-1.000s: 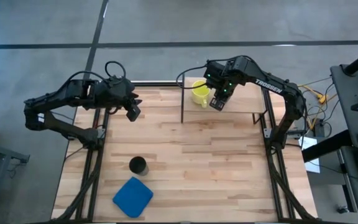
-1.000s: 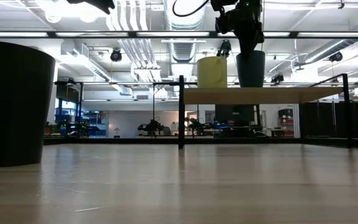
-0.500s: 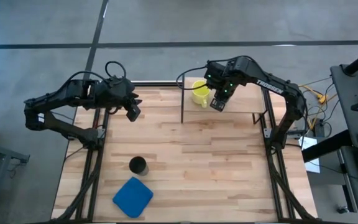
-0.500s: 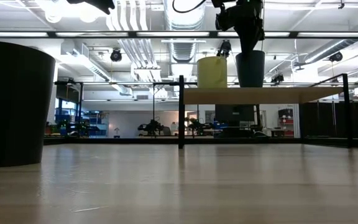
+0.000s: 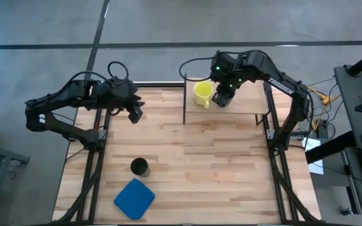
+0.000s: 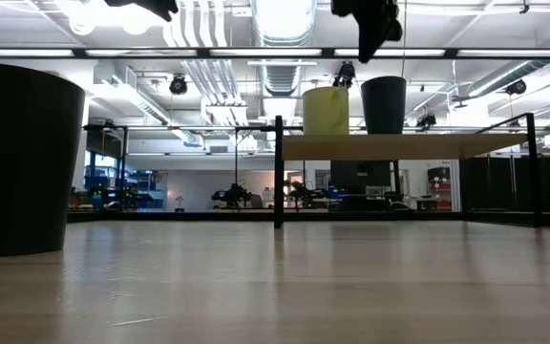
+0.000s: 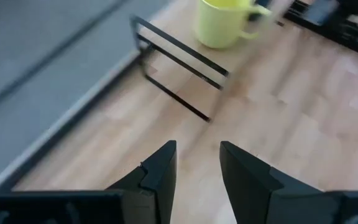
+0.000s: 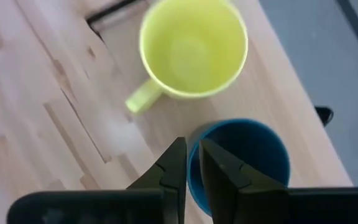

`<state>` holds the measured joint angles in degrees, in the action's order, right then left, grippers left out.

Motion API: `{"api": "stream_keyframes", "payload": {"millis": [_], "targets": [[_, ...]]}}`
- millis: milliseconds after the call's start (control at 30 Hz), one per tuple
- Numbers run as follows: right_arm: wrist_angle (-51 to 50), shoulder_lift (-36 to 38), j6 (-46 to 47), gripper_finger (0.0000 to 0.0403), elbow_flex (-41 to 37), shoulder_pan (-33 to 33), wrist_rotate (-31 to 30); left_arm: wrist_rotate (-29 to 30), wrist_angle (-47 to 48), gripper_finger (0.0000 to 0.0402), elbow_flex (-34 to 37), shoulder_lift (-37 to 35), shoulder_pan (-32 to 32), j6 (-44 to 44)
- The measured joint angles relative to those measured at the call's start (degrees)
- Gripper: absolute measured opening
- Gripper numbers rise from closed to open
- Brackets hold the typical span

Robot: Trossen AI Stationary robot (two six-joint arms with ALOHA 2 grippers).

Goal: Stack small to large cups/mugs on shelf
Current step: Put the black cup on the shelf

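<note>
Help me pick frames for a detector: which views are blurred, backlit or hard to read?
Left wrist view: the yellow mug and shelf look soft with motion blur. Low view: the black cup nearby is a backlit silhouette against bright ceiling lights, and so is the dark blue cup. Right wrist view: slightly soft. High view: evenly lit, clear.

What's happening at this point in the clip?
The yellow mug and the dark blue cup stand side by side on the shelf. The right gripper hangs just above the blue cup, fingers nearly closed and holding nothing. The left gripper waits open above the table's far left part, also empty. The black cup is still down on the table near the blue cloth, not yet shelved.
</note>
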<state>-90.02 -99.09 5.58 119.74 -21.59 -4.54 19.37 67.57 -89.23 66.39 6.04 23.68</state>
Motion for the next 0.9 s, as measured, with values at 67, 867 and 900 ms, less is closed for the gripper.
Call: {"api": "stream_keyframes", "payload": {"millis": [67,867,900], "targets": [[0.0,0.0,0.3,0.0038,2.1,0.7,0.2,-4.7,-0.1,0.0109,0.0,0.0,0.0,1.1],[0.0,0.2,2.9,0.0038,10.9,15.9,7.5,-28.0,8.5,0.0109,0.7,20.0,-26.1,55.7],[0.0,0.2,2.7,0.0038,10.7,16.1,7.5,-26.5,8.5,0.0109,0.7,21.4,-26.7,56.7]]}}
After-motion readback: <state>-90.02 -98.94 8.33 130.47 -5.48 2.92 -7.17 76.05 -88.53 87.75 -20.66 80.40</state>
